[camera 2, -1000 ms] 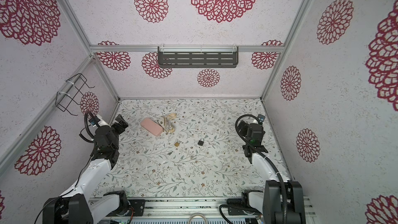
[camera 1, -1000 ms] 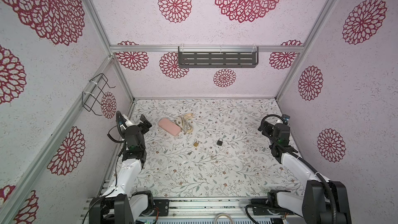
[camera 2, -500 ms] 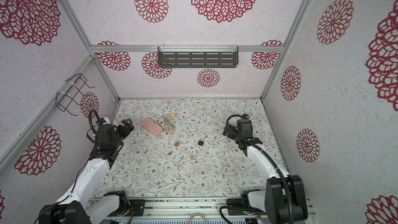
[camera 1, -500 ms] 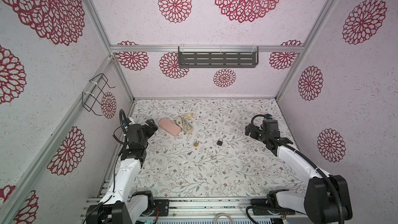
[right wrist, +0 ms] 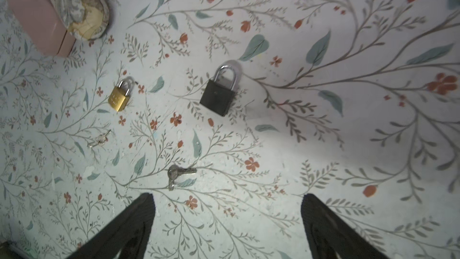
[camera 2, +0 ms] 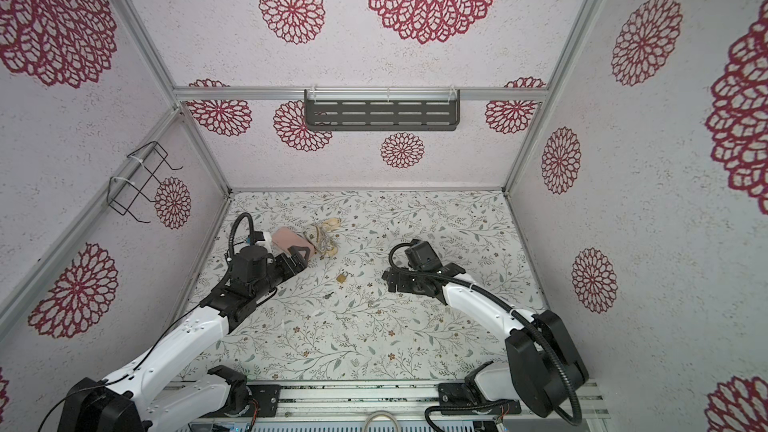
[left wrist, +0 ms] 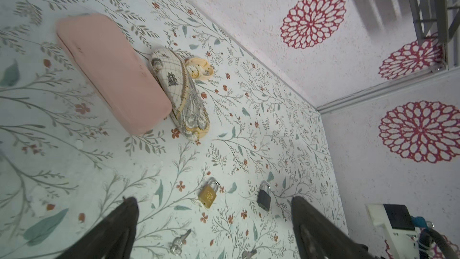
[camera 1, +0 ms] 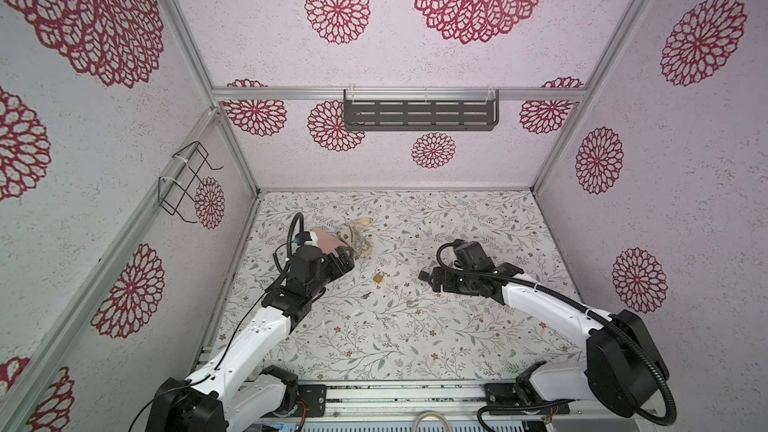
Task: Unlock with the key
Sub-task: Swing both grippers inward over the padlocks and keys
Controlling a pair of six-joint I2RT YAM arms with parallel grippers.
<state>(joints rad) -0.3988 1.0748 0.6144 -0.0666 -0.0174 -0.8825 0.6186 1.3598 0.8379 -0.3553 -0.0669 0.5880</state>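
0 steps done: brass padlock [right wrist: 119, 98] & black padlock [right wrist: 218, 97] lay shut, keys [right wrist: 179, 173] untouched on counter [right wrist: 323, 150]; left end effector [camera 1: 344, 260] & right end effector [right wrist: 227, 196] both gaped empty.

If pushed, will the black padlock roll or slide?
Probably slide: the black padlock lies flat on the table. Its boxy body looks solid, likely heavy for its size. The shackle looks closed, so it should not flop.

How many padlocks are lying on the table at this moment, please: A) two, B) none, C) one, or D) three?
A: the right wrist view shows a brass padlock and a black padlock lying apart on the table, and no third one appears.
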